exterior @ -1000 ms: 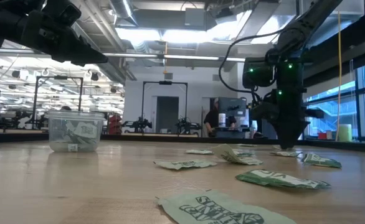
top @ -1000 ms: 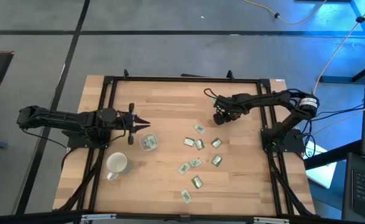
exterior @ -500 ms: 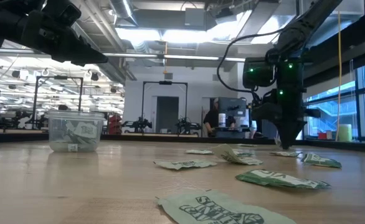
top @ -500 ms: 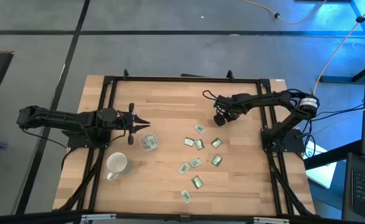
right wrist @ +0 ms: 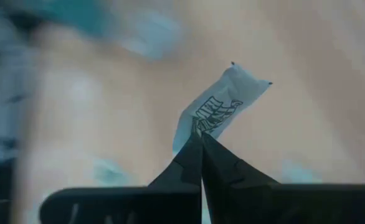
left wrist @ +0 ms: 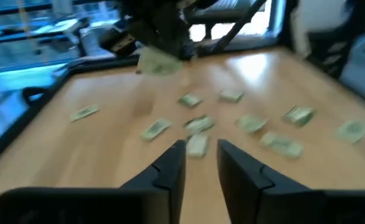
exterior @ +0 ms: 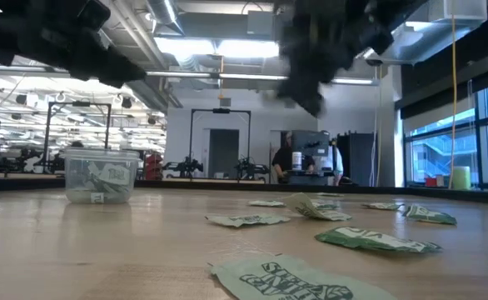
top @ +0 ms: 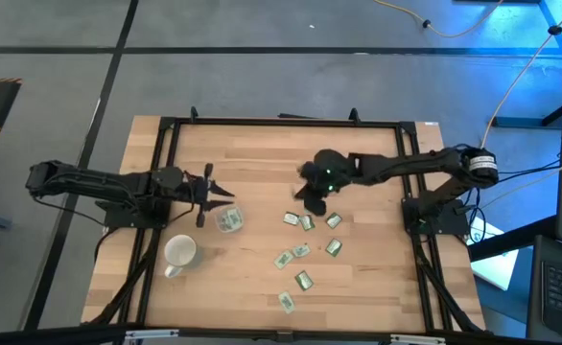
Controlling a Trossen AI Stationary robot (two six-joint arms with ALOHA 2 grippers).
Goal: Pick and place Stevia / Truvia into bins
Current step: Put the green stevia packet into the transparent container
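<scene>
From above, the right gripper [top: 312,196] is stretched out over the middle of the table [top: 377,278], above the far edge of the scattered sachets [top: 305,251], which lie from the centre toward the near right. The left gripper [top: 222,195] hovers just beside the clear plastic cup [top: 228,220], at its far rim, probably so that anything it lets go drops inside. A white mug [top: 179,253] stands nearer and to the left, well apart from the sachets.

At table height, the cup [exterior: 100,176] sits on the left with several sachets already in it, while loose ones [exterior: 373,240] litter the right foreground. Both arms are only dark shapes up high; their fingers cannot be read here.

The left wrist camera shows its two fingers [left wrist: 170,167] parted with nothing between them, and beyond them the right arm carrying a sachet [left wrist: 157,63] in the air.

The right wrist camera is clearest: the fingertips [right wrist: 201,144] are pressed together, pinching one end of a sachet [right wrist: 223,106], which sticks out freely beyond them, lifted off the wood for carrying toward the cup.
</scene>
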